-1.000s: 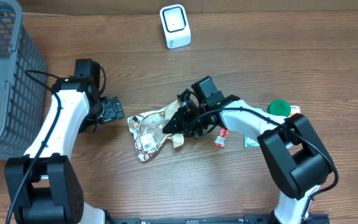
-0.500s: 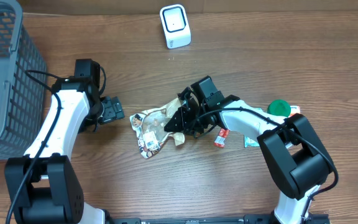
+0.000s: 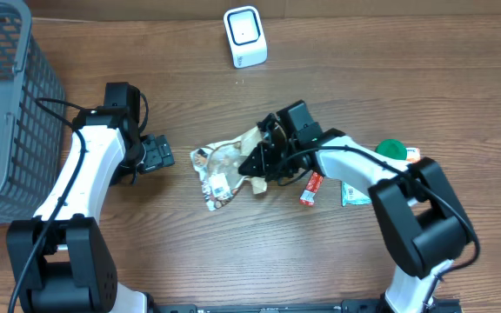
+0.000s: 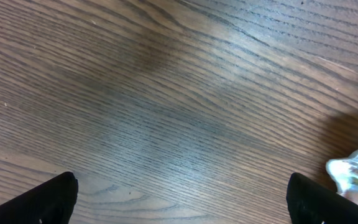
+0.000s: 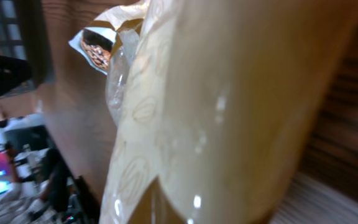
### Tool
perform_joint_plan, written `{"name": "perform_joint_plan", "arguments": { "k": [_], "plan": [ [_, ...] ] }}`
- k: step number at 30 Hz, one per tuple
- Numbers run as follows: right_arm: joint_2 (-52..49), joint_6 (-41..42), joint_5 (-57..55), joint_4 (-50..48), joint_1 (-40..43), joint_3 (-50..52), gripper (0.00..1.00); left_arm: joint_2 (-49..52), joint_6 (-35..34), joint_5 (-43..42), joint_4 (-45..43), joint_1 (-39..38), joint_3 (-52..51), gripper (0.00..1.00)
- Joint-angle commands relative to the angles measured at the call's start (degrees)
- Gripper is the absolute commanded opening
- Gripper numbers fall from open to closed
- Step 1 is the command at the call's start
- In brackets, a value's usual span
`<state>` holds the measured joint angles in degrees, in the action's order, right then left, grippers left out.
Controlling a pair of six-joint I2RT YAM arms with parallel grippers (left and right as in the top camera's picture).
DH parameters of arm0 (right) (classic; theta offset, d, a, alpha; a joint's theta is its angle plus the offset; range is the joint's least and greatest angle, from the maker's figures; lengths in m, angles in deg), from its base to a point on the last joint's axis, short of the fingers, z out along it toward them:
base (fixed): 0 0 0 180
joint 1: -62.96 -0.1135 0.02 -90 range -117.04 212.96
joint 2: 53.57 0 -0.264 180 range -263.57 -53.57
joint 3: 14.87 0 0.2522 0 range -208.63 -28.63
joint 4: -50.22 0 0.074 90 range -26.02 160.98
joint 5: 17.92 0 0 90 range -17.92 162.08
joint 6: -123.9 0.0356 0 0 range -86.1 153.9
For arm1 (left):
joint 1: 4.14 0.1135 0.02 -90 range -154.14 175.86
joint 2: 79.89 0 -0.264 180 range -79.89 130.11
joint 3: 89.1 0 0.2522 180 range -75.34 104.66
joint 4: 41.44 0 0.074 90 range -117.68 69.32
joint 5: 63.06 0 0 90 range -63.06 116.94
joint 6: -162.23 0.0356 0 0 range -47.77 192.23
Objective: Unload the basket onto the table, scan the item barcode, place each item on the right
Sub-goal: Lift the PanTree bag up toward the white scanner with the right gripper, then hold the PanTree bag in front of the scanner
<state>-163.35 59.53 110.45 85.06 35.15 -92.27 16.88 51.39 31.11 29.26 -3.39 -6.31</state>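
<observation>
You have one crinkled snack bag (image 3: 220, 169) mid-surface (image 3: 364, 87), its right end clamped in the right pincer (image 3: 263, 161). The left pincer (image 3: 159, 155) stands spread wide, near the bag's left end. One white scanner (image 3: 244, 36) sits beyond, and one basket (image 3: 7, 104) far left.

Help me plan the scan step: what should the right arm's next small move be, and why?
Probably carry the snack bag toward the white scanner: the right end effector is shut on the bag's edge, and the bag lies well short of the scanner.
</observation>
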Motion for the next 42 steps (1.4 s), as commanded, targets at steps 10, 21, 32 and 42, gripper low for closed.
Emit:
{"name": "perform_joint_plan", "arguments": {
  "k": [10, 21, 32, 42],
  "plan": [
    [20.4, -21.1, -23.1, 34.8, 1.4, -27.6, 0.03, 0.2, 0.0, 0.7, -0.3, 0.0, 1.2, 1.00],
    [17.0, -24.5, -30.8, 45.2, 2.8, -56.7, 0.03, 0.2, 0.1, 0.7, -0.2, 0.0, 1.2, 1.00],
    [8.2, -24.7, -43.6, 35.8, 2.8, -56.5, 0.03, 0.2, 0.1, 0.7, -0.2, 0.0, 1.2, 1.00],
    [-4.5, -37.3, -54.4, 26.6, 0.3, -56.4, 0.04, 0.2, 0.1, 0.7, -0.3, 0.0, 1.2, 1.00]
  ]
}}
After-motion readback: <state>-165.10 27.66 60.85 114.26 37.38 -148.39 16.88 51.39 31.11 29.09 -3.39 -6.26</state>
